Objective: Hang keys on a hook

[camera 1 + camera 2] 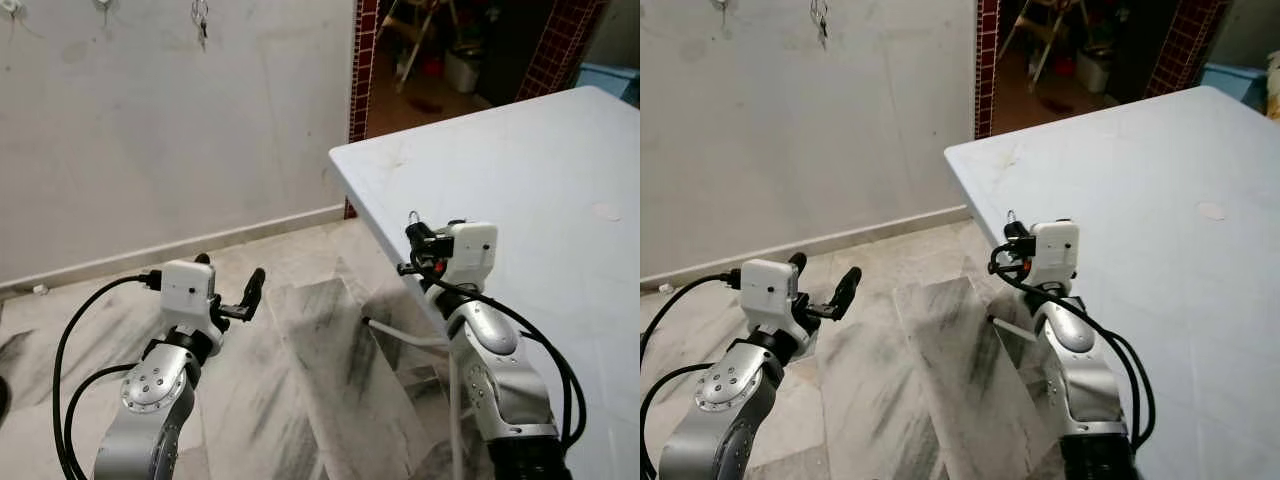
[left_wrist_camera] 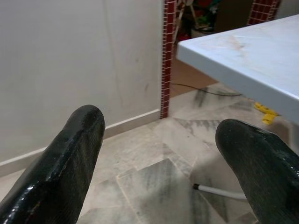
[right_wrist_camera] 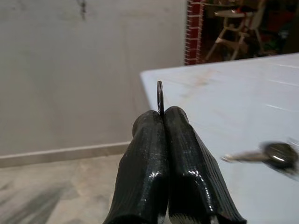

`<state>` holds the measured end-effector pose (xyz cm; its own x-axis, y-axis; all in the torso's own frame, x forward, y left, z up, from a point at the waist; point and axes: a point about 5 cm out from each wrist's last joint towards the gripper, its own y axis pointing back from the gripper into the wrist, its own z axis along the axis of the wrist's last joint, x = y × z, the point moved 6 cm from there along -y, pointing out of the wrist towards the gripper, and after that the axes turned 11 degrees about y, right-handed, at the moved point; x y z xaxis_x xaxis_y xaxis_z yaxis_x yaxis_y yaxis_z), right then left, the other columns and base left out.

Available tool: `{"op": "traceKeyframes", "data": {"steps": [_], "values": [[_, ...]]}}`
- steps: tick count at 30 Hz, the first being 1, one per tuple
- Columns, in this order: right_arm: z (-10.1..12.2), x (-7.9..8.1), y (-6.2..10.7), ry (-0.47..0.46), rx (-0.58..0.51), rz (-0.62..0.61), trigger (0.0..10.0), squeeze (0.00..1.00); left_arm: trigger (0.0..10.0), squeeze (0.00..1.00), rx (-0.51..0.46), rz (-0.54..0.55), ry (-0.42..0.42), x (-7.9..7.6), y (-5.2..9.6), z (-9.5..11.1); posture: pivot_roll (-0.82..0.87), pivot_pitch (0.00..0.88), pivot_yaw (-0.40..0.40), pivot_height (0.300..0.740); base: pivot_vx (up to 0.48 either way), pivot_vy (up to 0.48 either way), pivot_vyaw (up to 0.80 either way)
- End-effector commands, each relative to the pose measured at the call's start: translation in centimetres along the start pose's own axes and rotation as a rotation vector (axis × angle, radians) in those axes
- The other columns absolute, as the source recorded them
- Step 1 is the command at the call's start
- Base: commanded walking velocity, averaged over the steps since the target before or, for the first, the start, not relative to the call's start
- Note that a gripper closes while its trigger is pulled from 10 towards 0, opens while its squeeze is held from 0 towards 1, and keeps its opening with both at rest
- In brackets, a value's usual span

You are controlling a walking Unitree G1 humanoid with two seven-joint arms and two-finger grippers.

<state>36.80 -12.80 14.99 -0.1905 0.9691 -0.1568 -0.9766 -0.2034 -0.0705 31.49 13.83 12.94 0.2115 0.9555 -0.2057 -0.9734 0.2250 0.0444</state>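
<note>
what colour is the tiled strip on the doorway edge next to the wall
Dark red tiles with pale grout lines, clearest in the left wrist view.

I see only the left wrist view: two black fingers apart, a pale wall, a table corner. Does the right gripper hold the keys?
Observer: Yes. The right gripper is shut on a thin metal key ring. A dark-headed silver key shows blurred near it.
Operator: Where on the wall is a hook, please?
Observer: High on the pale wall, ahead and to the robot's left, there is a small white hook. Further right, a dark bunch of keys already hangs.
</note>
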Motion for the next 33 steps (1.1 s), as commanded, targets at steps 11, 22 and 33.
{"op": "traceKeyframes", "data": {"steps": [11,22,33], "values": [[0.8,0.5,-0.4,0.054,-0.038,0.003,10.0,0.0,10.0,0.0,0.002,0.048,-0.006,1.2,0.1,0.7,0.05,0.074,0.032,0.74,0.0,0.476,0.0],[0.1,-0.7,-0.3,0.075,-0.004,-0.046,10.0,0.0,10.0,0.0,-0.027,0.095,0.011,2.0,-0.4,1.2,0.05,0.075,0.031,0.74,0.0,0.476,0.0],[0.2,-0.6,-0.5,0.078,-0.009,-0.042,10.0,0.0,10.0,0.0,-0.071,0.088,0.002,2.3,-0.7,2.0,0.04,0.075,0.037,0.74,0.0,0.033,0.0]]}}
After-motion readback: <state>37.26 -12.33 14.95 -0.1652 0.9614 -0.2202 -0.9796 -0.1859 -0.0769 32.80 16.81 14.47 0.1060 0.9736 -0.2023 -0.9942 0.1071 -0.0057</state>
